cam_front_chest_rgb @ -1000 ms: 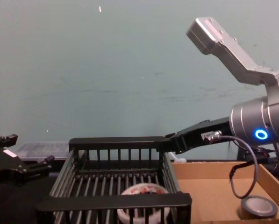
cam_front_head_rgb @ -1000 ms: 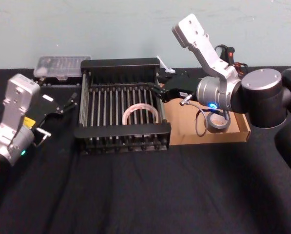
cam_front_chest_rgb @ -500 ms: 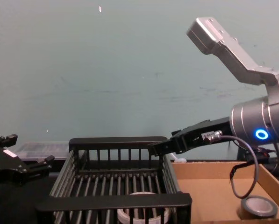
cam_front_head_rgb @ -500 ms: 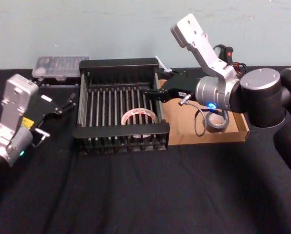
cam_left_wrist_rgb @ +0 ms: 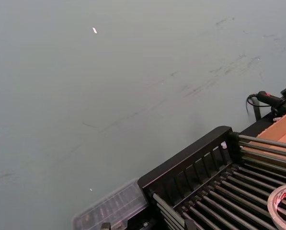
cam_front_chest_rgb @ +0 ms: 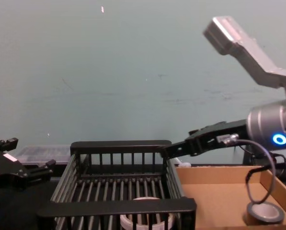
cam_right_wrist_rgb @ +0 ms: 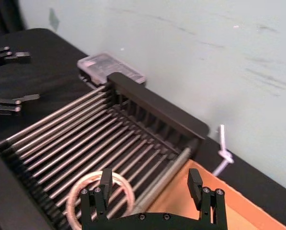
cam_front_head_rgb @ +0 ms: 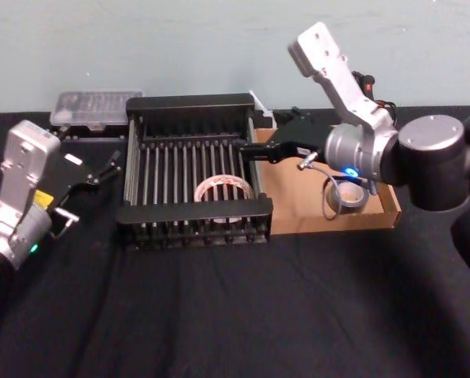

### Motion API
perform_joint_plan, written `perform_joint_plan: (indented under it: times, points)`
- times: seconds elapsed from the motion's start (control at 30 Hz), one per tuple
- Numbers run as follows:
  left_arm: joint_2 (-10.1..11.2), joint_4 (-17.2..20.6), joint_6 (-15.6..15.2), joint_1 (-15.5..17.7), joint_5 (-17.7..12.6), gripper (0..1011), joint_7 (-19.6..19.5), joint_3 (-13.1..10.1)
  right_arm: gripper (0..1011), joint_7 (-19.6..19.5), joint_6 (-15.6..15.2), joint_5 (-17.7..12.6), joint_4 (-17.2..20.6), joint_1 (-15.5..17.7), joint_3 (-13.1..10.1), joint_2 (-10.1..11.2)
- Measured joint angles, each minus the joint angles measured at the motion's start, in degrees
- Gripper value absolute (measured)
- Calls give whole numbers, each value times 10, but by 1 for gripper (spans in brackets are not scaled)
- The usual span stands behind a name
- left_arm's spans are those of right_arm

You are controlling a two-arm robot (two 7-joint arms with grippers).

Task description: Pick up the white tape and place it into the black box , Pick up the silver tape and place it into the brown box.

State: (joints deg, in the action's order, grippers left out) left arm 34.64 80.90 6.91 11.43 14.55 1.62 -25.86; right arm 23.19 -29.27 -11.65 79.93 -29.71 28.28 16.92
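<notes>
my right pincer (cam_front_head_rgb: 249, 150) hangs empty with its fingers wide apart, over the right edge of the black box (cam_front_head_rgb: 191, 211), just beside the brown box (cam_front_head_rgb: 297, 197). the white tape (cam_front_head_rgb: 223, 189) lies flat inside the black box, and the silver tape (cam_front_head_rgb: 349, 197) lies in the brown box. my left pincer (cam_front_head_rgb: 107, 167) is parked at the left side of the table (cam_front_head_rgb: 219, 299), its fingers also apart.

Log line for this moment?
white tape in black box, right end effector open above; silver tape in brown box; left end effector parked left
</notes>
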Motion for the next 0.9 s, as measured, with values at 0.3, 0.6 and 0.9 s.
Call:
perform_joint_plan:
  times: [0.3,0.6,0.9]
  points:
    - [0,0,0,0,0,1001,0,0,1002,-49,54,10,44,55,-46,17]
    - [0,0,0,0,0,1002,0,0,1002,-101,134,41,91,143,-86,36]
    - [0,0,0,0,0,1001,0,0,1002,-131,211,60,105,218,-114,44]
